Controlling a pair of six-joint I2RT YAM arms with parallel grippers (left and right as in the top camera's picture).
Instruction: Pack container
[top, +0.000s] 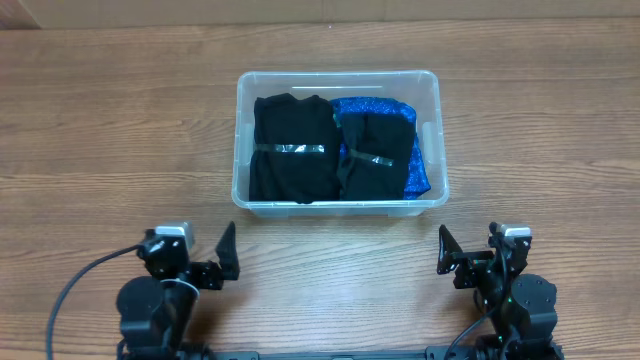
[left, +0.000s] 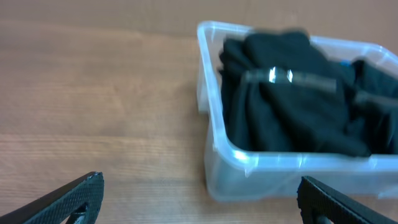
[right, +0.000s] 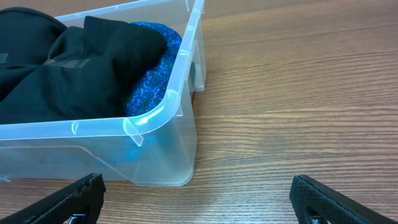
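Well, the clear container sat on the wood counter, about in the middle, out in front of both arms. It had soft stuff in it. On the L side was a black bundle w/ a shiny strip of tape across it. On the R side was a 2nd black bundle, also w/ tape, and it lay on top of a sparkly blue cloth. The 2 bundles lay side by side & touched. The blue cloth pressed up against the R wall of the box. The left pincer was spread wide w/ nothing in it, down low by the counter, near the front L corner of the container but not touching it. The right pincer was spread wide too, w/ nothing in it, near the front R corner & also apart from the box. The left wrist pic was a bit blurry.
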